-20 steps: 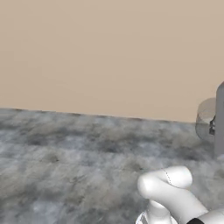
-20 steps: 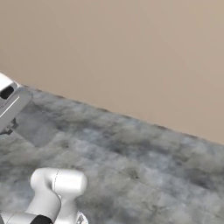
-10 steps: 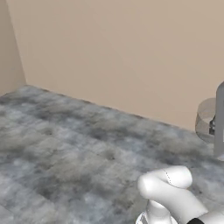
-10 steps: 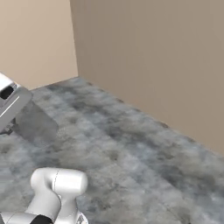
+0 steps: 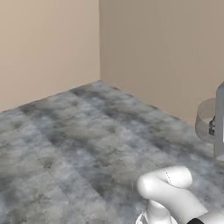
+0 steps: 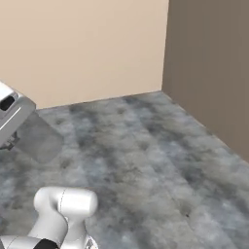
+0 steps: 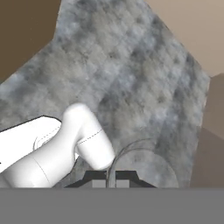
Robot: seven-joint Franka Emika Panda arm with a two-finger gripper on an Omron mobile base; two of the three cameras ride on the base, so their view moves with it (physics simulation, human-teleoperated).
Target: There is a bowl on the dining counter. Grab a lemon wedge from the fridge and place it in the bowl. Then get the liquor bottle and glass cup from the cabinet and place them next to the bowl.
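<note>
1. Two finger tips of my gripper [image 7: 111,178] are pinched almost together, with just the thin wall of the glass cup [image 7: 146,162] between them. So my jaws are narrow and clamped on the cup's rim.
2. From the hand view the cup is see-through. Its round rim curves up and to the right from my fingers, and the grey mottled floor [image 7: 131,74] shows straight through it.
3. In the left base view the glass cup [image 5: 204,120] hangs at the far right edge, up off the floor, right against my grey hand [image 5: 219,122].
4. In the right base view it's the same deal from the other side: the cup [image 6: 40,138] sits at the left, tilted, sticking out down and right from my hand [image 6: 12,114].
5. My white arm [image 5: 168,188] is folded low at the bottom of both base views, elbow over the floor [image 5: 87,140].
6. Ahead of me it's only a room corner where two plain beige walls [image 5: 48,43] meet. The wall on the right [image 6: 209,58] looks darker, in shade.
</note>
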